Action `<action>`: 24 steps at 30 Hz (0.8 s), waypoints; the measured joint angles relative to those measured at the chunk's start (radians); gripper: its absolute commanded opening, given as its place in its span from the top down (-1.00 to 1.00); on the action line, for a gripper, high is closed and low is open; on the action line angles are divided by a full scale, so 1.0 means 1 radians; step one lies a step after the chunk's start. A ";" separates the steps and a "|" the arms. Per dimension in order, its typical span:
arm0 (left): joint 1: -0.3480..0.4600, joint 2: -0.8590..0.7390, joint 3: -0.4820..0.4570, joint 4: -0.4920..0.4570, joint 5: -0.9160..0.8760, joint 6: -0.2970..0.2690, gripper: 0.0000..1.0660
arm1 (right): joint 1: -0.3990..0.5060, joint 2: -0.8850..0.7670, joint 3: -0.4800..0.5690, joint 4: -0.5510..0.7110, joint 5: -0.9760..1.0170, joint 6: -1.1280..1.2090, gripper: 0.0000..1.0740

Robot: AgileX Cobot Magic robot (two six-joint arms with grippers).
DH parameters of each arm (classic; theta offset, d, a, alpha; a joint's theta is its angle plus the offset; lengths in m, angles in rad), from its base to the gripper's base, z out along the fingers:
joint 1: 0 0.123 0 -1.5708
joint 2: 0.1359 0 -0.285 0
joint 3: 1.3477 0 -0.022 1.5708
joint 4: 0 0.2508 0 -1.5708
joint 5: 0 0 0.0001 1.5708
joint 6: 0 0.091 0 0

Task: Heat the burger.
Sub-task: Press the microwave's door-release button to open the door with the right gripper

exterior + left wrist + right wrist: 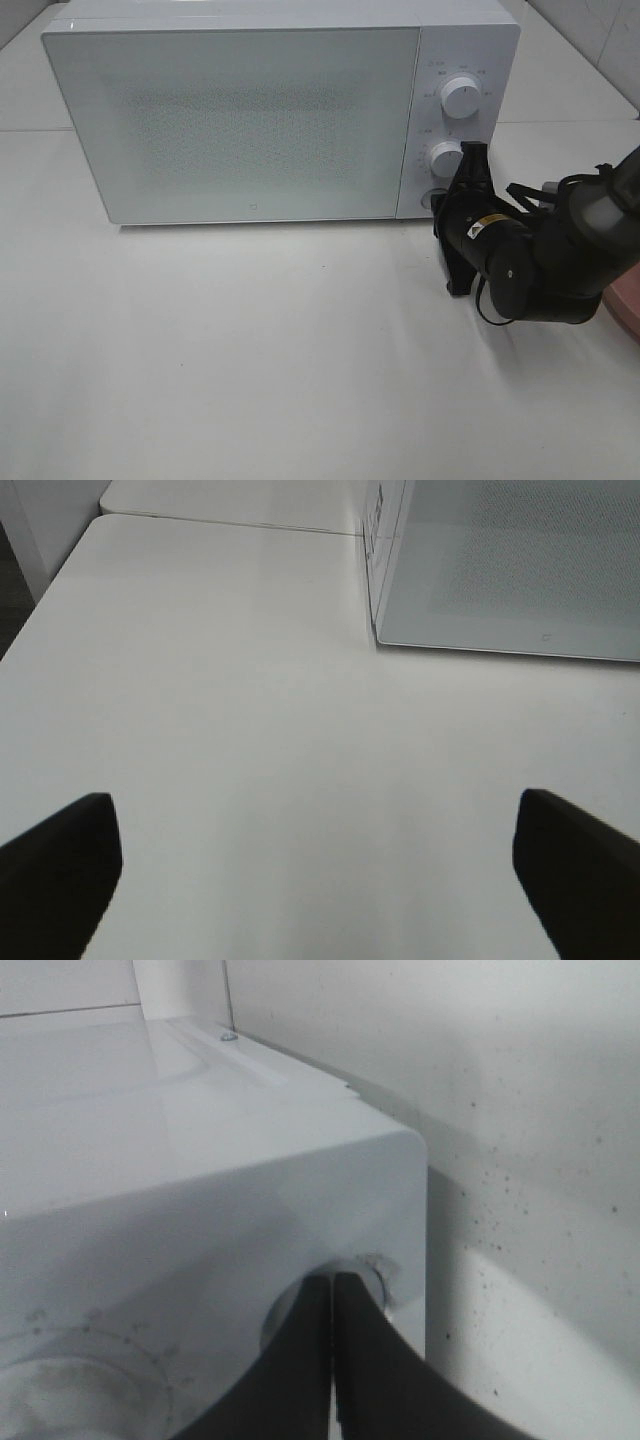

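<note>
Burger: out of every view, whereabouts unknown. Microwave (250,120) door closed; my right gripper (333,1285), pinched shut, meets the button (378,1268) at its five-o'clock corner. Left gripper (320,880) spread wide, empty. Heating looks unstarted.

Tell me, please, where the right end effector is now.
On the right of the exterior high view, the right end effector is shut, tips at the microwave panel's round button, below the lower dial.

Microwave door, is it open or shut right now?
Shut. The microwave door sits flush against the control panel, with no gap along the edge where they meet and no view into the cavity.
</note>
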 measured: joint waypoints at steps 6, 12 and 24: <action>0.000 0.000 0.000 0.000 0.000 0.000 -0.89 | -0.016 0.000 -0.006 -0.027 0.009 -0.009 0.97; 0.000 0.000 0.000 0.000 0.000 0.000 -0.89 | -0.022 0.001 -0.040 -0.056 0.063 -0.024 0.96; 0.000 0.000 0.000 0.000 0.000 0.000 -0.89 | -0.015 0.007 -0.075 -0.023 0.090 -0.032 0.96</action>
